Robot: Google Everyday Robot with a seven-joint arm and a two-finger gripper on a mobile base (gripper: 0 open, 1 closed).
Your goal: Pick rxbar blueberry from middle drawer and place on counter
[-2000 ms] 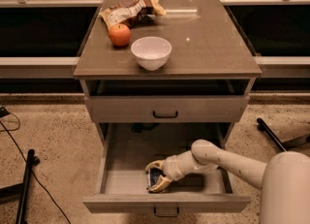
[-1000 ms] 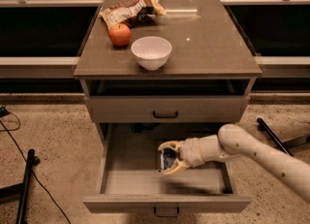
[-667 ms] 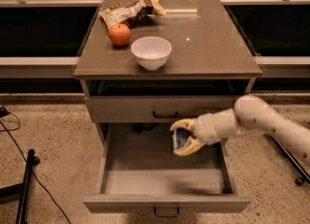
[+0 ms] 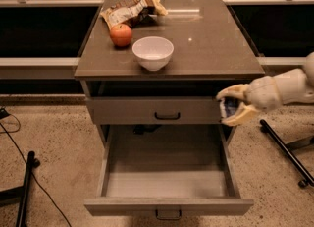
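My gripper [image 4: 231,106] is at the right edge of the cabinet, level with the upper drawer front, above the open middle drawer [image 4: 167,174]. It is shut on the rxbar blueberry [image 4: 228,108], a dark blue wrapper that shows between the pale fingers [image 4: 234,92]. The middle drawer is pulled out and its pale floor is bare. The counter [image 4: 211,39] is above and to the left of the gripper.
On the counter stand a white bowl [image 4: 153,52], a red apple [image 4: 120,35] and a brown-and-white snack bag [image 4: 131,10] at the back left. The closed upper drawer front [image 4: 153,111] has a dark handle. Black stand legs lie on the floor at left [image 4: 27,186] and right [image 4: 284,147].
The gripper has lifted the blue bar out of the middle drawer and moved up and to the right, to the cabinet's right edge. The drawer floor is now bare.
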